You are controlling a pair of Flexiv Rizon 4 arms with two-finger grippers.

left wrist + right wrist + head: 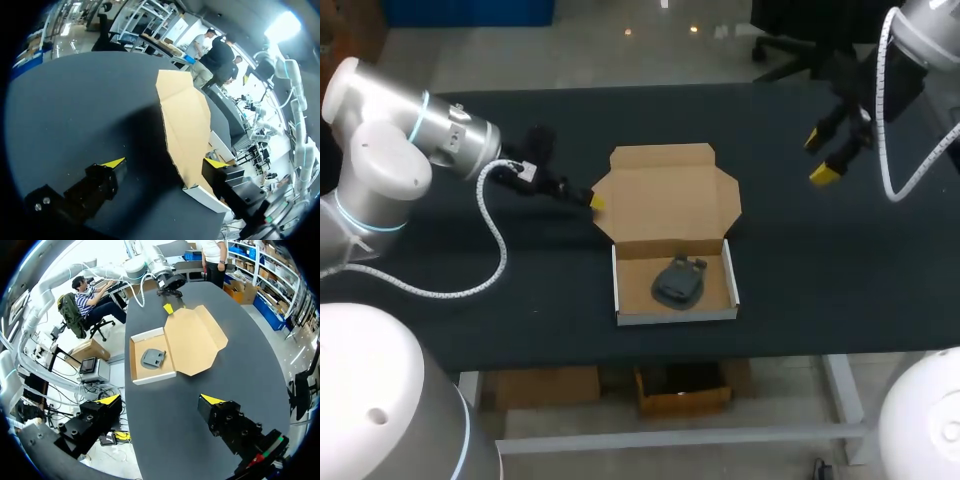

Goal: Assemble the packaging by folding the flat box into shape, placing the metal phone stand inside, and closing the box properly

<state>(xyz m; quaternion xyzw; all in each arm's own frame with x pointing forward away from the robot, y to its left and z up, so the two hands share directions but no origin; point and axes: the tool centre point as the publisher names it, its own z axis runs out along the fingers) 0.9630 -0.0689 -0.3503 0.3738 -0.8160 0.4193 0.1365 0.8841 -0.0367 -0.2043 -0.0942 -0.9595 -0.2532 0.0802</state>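
Observation:
The cardboard box [625, 300] lies open near the table's front edge, its lid [670, 195] folded back flat behind the tray. A grey metal phone stand [678, 282] rests inside the tray. My left gripper [588, 198] is low at the lid's left flap, open. In the left wrist view the lid [185, 120] runs ahead from between the open fingers of that gripper [165, 162]. My right gripper [818, 158] hangs open above the table's back right, well away from the box. Its wrist view shows the box [136, 357], the stand [152, 358] and the lid [195, 337] ahead of my right gripper [160, 399].
The black tabletop [820, 260] carries nothing but the box. Its front edge runs just below the tray.

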